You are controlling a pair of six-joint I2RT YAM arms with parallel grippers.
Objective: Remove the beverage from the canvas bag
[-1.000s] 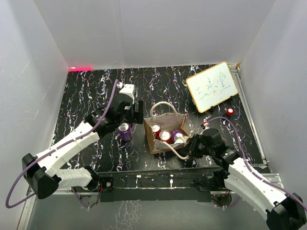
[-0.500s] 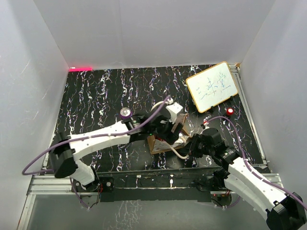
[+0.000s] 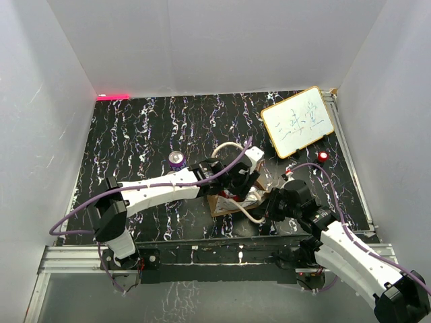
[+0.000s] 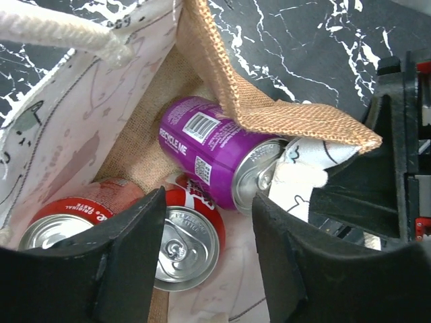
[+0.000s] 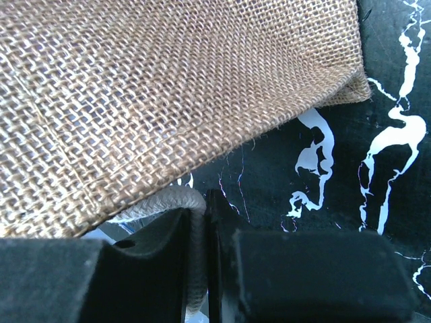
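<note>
lower right of the top view, right gripper (image 5: 205, 215) is clamped tight on the cream handle (image 5: 176, 199) of the canvas bag (image 3: 217, 204). the rope is pinched between its fingers and burlap fills the upper part of the right wrist view. the bag sits mid-frame on the black marbled table (image 3: 135, 134), just ahead of the arm bases. left gripper (image 4: 209, 205) hangs over the bag mouth, jaws wide apart and gripping nothing, one finger each side of a red can (image 4: 185, 242) standing upright, tab up. second red can (image 4: 64, 225) is at lower left of the left wrist view, small print reads "original taste". behind them a lying purple can (image 4: 209, 151) rests on its side, top toward the right, label reads "recycle me" beside a barcode. farther back in the top view, left of the bag, a standing purple can (image 3: 176, 159) is on the table, apart from the bag. upper right, white board (image 3: 297, 121) with yellow frame, blue handwriting, can't read it.
</note>
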